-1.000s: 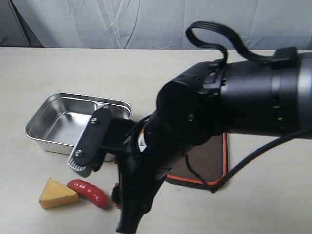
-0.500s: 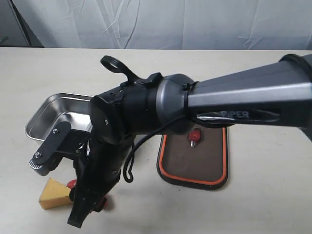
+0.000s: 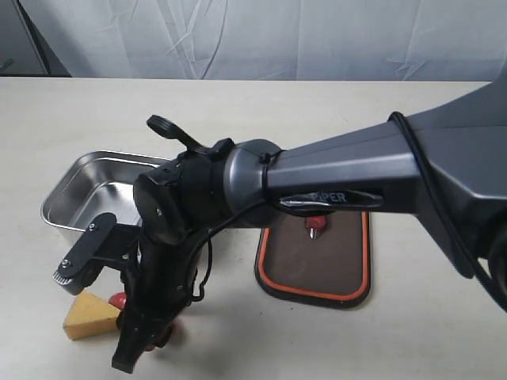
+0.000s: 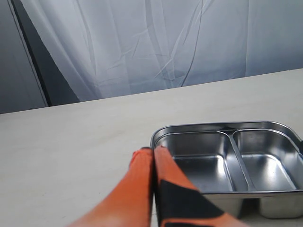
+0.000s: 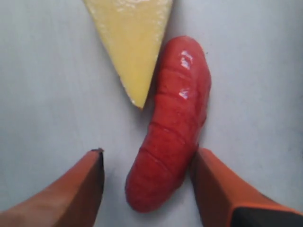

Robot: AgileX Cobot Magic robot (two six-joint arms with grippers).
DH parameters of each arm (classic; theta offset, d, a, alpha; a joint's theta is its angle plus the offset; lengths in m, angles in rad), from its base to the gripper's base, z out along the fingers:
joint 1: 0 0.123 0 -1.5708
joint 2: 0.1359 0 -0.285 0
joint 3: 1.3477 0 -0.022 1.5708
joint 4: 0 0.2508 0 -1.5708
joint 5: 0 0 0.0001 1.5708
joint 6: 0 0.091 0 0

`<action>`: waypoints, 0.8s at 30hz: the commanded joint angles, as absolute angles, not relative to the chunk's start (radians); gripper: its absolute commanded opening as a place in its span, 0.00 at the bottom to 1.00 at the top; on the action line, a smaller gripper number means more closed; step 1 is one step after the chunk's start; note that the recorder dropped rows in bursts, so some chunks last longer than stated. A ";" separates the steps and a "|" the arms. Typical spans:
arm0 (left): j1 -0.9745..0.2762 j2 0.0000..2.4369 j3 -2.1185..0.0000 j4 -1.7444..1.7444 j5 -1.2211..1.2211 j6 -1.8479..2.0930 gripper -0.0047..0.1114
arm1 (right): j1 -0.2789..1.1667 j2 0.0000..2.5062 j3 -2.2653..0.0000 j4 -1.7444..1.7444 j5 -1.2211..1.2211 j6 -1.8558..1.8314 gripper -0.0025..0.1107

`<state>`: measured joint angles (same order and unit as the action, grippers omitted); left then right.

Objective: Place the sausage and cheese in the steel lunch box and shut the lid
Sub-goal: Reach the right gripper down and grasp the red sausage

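Note:
The red sausage (image 5: 173, 127) lies on the table between the fingers of my open right gripper (image 5: 149, 153). One finger (image 5: 215, 184) touches its side and the other stands apart. The yellow cheese (image 5: 132, 38) wedge lies just beyond, its tip by the sausage. In the exterior view the right arm reaches across to the front left and covers most of the sausage (image 3: 119, 300), beside the cheese (image 3: 87, 315). The steel lunch box (image 3: 75, 178) stands empty behind them. The dark lid (image 3: 333, 261) lies flat to the right. My left gripper (image 4: 153, 150) is shut and empty, near the lunch box (image 4: 265, 125) corner.
A white curtain hangs behind the table. The right arm's cable (image 3: 170, 131) loops above the box. The lid's red valve (image 3: 315, 224) shows just under the arm.
The right arm has swung left and down to the sausage. Its fingers now straddle the sausage and have narrowed slightly.

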<state>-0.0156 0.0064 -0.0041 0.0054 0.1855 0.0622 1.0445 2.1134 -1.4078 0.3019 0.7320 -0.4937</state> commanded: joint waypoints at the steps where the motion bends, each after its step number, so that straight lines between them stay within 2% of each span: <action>1: -0.022 0.000 0.000 0.006 0.178 0.061 0.04 | 1.047 2.123 -1.416 0.293 0.739 -0.494 0.35; 6: -0.022 0.000 0.000 0.006 0.178 0.061 0.04 | 1.047 2.125 -1.422 0.293 0.789 -0.494 0.15; 11: -0.022 0.000 0.000 0.006 0.178 0.061 0.04 | 1.047 2.123 -1.422 0.276 0.868 -0.458 0.03; 24: -0.022 0.000 0.000 0.006 0.178 0.061 0.04 | 1.047 2.121 -1.422 0.271 0.884 -0.442 0.02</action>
<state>-0.0156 0.0064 -0.0041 0.0054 0.1855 0.0622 1.0445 2.1219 -1.4226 0.2896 0.8444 -0.4447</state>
